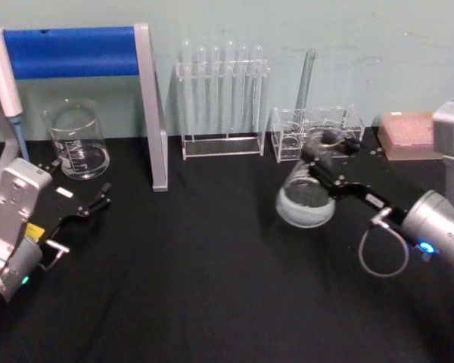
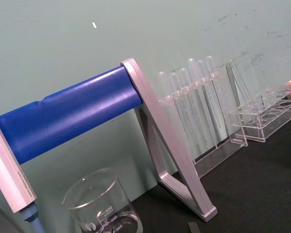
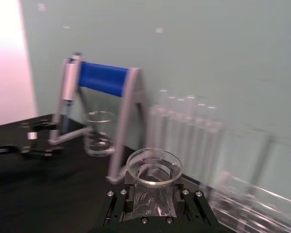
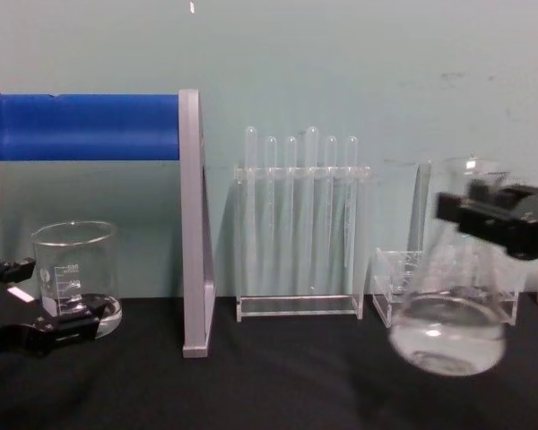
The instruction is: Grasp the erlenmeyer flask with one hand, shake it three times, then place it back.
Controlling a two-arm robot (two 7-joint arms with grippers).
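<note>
My right gripper (image 1: 327,160) is shut on the neck of the erlenmeyer flask (image 1: 305,201) and holds it off the black table, right of centre. The clear flask is tilted, with a little liquid in its wide base (image 4: 448,333). From the side, the black fingers (image 4: 498,215) clamp the neck just below the rim. In the right wrist view the flared rim (image 3: 153,167) sits between the two fingers (image 3: 117,204). My left gripper (image 1: 91,204) rests open and empty at the table's left, near a beaker.
A glass beaker (image 1: 77,141) stands at the back left under a blue roller on a grey stand (image 1: 147,106). A test tube rack (image 1: 222,98) and a small acrylic rack (image 1: 318,128) line the back wall. A pink box (image 1: 407,132) sits at the far right.
</note>
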